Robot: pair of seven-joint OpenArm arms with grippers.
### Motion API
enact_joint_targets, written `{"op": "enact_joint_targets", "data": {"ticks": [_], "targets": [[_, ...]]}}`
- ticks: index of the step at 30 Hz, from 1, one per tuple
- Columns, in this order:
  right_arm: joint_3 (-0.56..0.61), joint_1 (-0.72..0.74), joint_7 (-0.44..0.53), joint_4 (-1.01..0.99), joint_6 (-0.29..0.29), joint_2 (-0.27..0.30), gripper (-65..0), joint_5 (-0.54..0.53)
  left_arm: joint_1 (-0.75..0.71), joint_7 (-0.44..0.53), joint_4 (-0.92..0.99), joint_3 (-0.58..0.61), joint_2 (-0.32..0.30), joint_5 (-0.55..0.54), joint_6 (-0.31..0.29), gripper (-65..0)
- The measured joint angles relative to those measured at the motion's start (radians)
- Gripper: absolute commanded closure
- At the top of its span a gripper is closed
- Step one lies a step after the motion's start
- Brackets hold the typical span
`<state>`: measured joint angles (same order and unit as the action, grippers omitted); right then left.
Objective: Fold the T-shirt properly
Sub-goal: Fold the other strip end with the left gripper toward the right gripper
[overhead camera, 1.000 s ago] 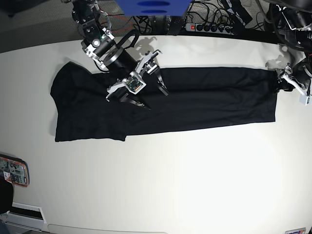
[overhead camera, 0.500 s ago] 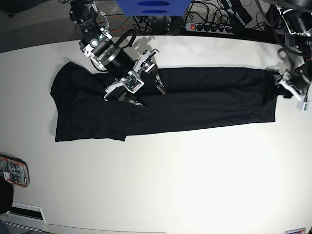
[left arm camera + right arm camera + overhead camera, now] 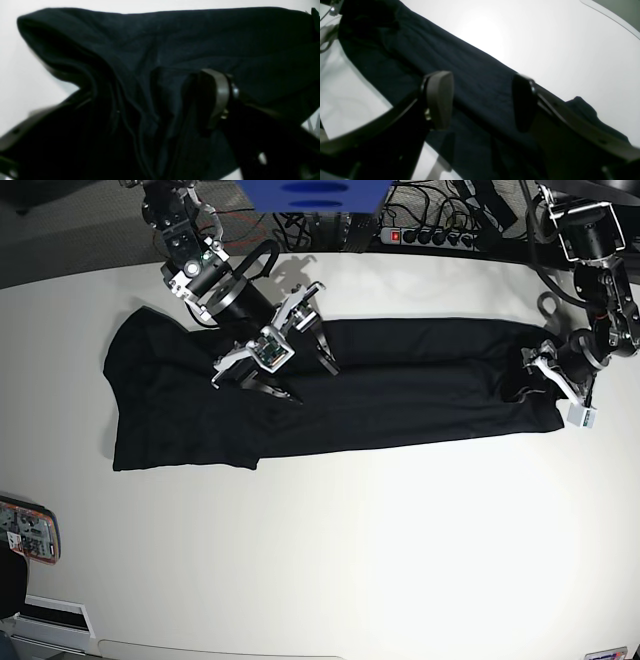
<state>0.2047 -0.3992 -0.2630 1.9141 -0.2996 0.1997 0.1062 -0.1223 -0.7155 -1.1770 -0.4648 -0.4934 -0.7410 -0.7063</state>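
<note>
Left pincer (image 3: 535, 370) has dragged T-shirt (image 3: 400, 385) hem inward.

The base camera looks down from above on the whole white table (image 3: 400, 540). The left wrist camera sits very near the T-shirt (image 3: 200, 40) and looks along its own fingers (image 3: 220, 97). The right wrist camera looks from a little higher, between its fingers (image 3: 440, 100). All three views share the T-shirt.
</note>
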Motion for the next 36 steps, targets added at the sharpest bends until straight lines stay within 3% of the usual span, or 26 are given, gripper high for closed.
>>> {"op": "enact_joint_targets", "data": {"ticks": [5, 6, 14, 21, 27, 31, 36], "targets": [[0.0, 0.0, -0.001, 0.0, 0.0, 0.0, -35.9, 0.0, -0.003, -0.022, 0.001, -0.001, 0.003, 0.008, 0.003, -1.8], [0.0, 0.0, -0.001, 0.0, 0.0, 0.0, -35.9, 0.0, -0.003, -0.021, 0.003, -0.001, 0.004, 0.007, 0.003, 0.0], [0.0, 0.0, -0.001, 0.0, 0.0, 0.0, -35.9, 0.0, 0.029, -0.052, 0.012, -0.073, 0.014, 0.037, -0.005, 0.0], [0.0, 0.0, 0.0, 0.0, 0.0, 0.0, -35.9, 0.0, 0.031, -0.064, 0.019, -0.133, -0.112, 0.079, 0.018, 0.0], [-0.001, 0.0, 0.0, 0.0, 0.0, 0.0, -35.9, 0.0, 0.033, -0.068, 0.001, -0.132, -0.13, 0.061, 0.014, 0.0], [0.0, -0.001, -0.001, 0.0, 0.0, -0.001, -35.9, 0.0, 0.032, -0.151, -0.134, -0.143, -0.09, 0.051, 0.018, 0.0], [-0.001, 0.002, -0.004, 0.0, 0.0, 0.0, -35.9, 0.0, 0.027, -0.363, -0.363, -0.236, 0.023, 0.012, 0.015, 0.0]]}}
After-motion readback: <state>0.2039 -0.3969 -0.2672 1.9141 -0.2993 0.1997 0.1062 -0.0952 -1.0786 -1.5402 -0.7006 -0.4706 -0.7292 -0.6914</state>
